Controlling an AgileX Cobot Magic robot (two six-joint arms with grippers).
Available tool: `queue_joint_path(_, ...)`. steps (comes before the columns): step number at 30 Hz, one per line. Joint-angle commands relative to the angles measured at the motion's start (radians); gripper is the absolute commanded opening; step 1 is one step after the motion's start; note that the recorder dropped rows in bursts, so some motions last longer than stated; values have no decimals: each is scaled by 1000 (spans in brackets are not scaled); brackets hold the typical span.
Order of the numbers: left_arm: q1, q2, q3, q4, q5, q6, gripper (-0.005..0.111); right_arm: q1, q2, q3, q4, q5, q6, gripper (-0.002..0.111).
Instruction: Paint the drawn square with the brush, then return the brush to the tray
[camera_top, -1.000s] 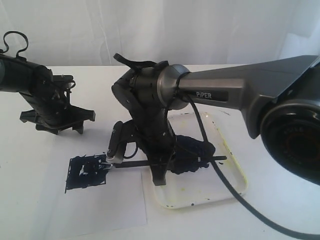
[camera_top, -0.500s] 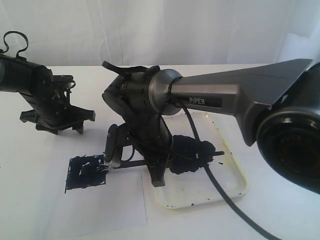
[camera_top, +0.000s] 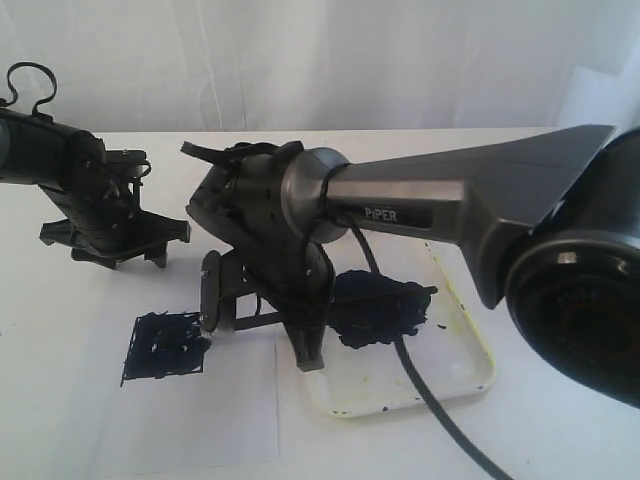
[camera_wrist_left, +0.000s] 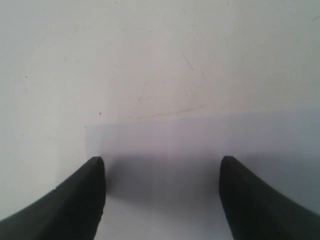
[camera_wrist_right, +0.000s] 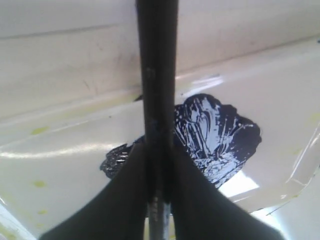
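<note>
Over toward the left edge of the table (camera_top: 40, 400), the left pincer (camera_top: 115, 245) hangs just above the surface with its fingers (camera_wrist_left: 85, 195) spread wide apart, grasping nothing. Its wrist view shows the far edge of a white paper sheet (camera_top: 200, 420) lying just beneath it.

On that sheet, nearer the back edge, sits the drawn square (camera_top: 165, 345). Its inside is almost wholly daubed blue-black, with a few pale flecks showing through.

Just to the right of the square, around the middle of the table, the right pincer (camera_wrist_right: 157, 155) points downward and is clenched on the brush (camera_wrist_right: 156, 75), with the dark handle pinched between its two fingers. The brush lies nearly level, its bristle end close to the square's right side; I cannot tell whether it touches the paper. The handle stretches rightward over the tray (camera_top: 470, 340).

The tray rests toward the right edge, its left part close to the paper. It is white with yellowish stains. A big blue-black paint blob (camera_top: 380, 310) lies in it, right under the handle.
</note>
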Motion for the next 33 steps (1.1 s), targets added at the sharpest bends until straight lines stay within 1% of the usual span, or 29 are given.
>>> queue_joint_path(1, -2, 13, 9, 9, 45, -2, 68, 27, -1, -1, -58, -11, -13, 0)
queue_joint_path(10, -2, 13, 9, 10, 45, -2, 68, 52, -1, -1, -191, -62, 71, 0)
queue_joint_path(20, -2, 13, 9, 10, 47, -2, 68, 95, -1, -1, -193, -31, 29, 0)
queue_joint_path(24, -2, 13, 9, 10, 47, -2, 68, 97, -1, -1, -203, -10, 17, 0)
queue_joint_path(30, -2, 13, 9, 10, 47, -2, 68, 95, -1, -1, -310, -12, 132, 0)
queue_joint_path(33, -2, 13, 9, 10, 47, -2, 68, 95, -1, -1, -326, -12, 135, 0)
